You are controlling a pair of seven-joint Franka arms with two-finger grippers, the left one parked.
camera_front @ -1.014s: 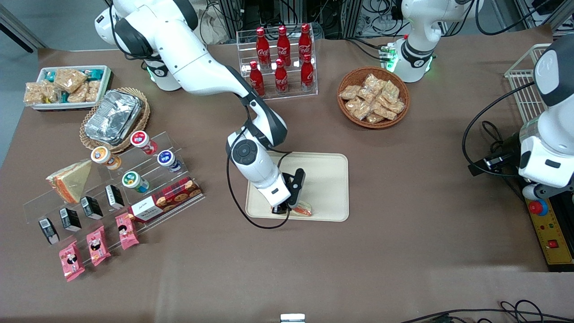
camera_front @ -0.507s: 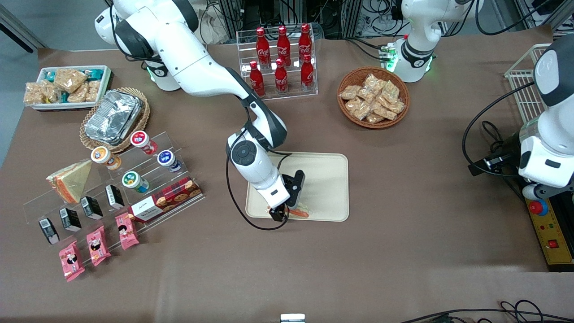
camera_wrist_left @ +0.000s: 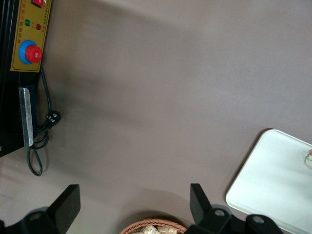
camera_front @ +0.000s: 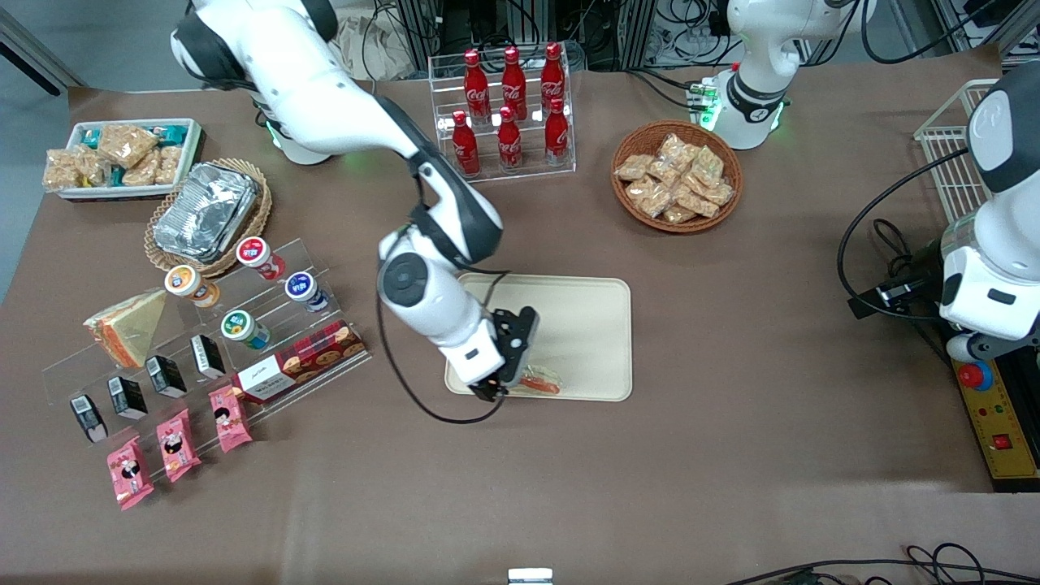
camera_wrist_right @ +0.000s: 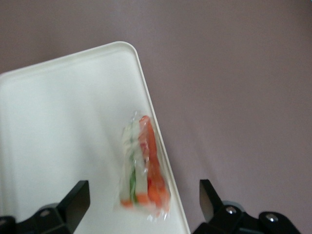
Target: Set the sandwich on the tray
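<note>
Front view, Coca-Cola bottles [camera_front: 509, 110], sandwich [camera_front: 539, 380] on tray [camera_front: 589, 337], pincer [camera_front: 493, 388] open above

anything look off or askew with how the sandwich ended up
Slightly. The sandwich lies on the tray but pressed against its rim nearest the front camera, not centred. The gripper hangs open just above it.

Two wrapped wedges: the sandwich [camera_front: 540, 380] on the tray [camera_front: 593, 325], under the gripper [camera_front: 494, 390] with its jaws spread, and a second wedge [camera_front: 126, 325] by the display rack at the left. Six cola bottles [camera_front: 510, 110] farther from the camera than the tray. Four round tubs [camera_front: 244, 301], four black cartons [camera_front: 146, 386], three pink packets [camera_front: 175, 447], one cookie box [camera_front: 301, 361].
</note>
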